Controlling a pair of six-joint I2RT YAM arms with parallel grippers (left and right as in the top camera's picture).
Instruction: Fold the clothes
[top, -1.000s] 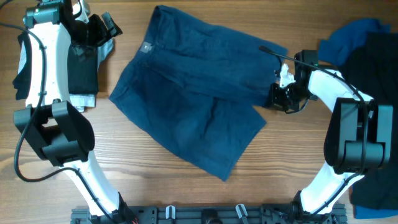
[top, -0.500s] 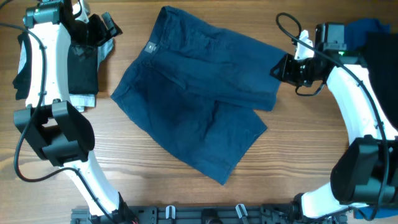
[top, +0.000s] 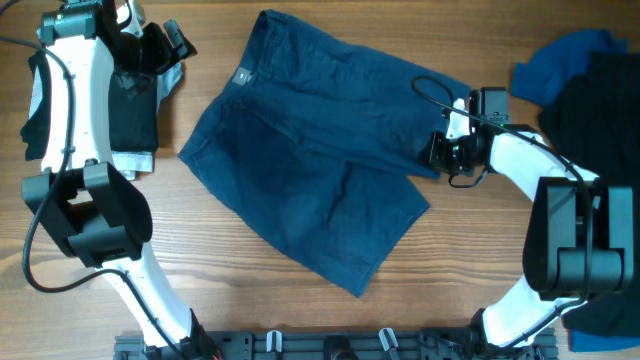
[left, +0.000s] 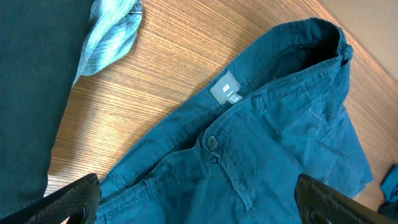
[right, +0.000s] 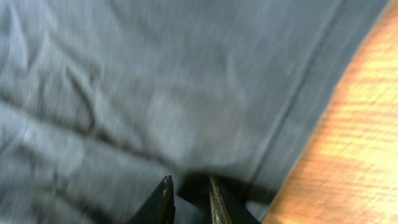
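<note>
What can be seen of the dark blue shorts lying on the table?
The dark blue shorts look like denim. They lie spread flat and slanted on the table, waistband toward the left, legs toward the right. A button and a grey label show at the waist. The right pincer is at one leg's hem; a grip cannot be confirmed.

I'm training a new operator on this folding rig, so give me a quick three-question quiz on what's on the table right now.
1. True or false: the left gripper is holding the dark blue shorts.
2. The right gripper is at which part of the shorts? A) the waistband B) the edge of a leg C) the fly
3. Fill in: in the left wrist view, the pale label sits close to the shorts' ____.

Key: 1 false, its fingers are wide apart with nothing between them; 2 B; 3 button.
</note>
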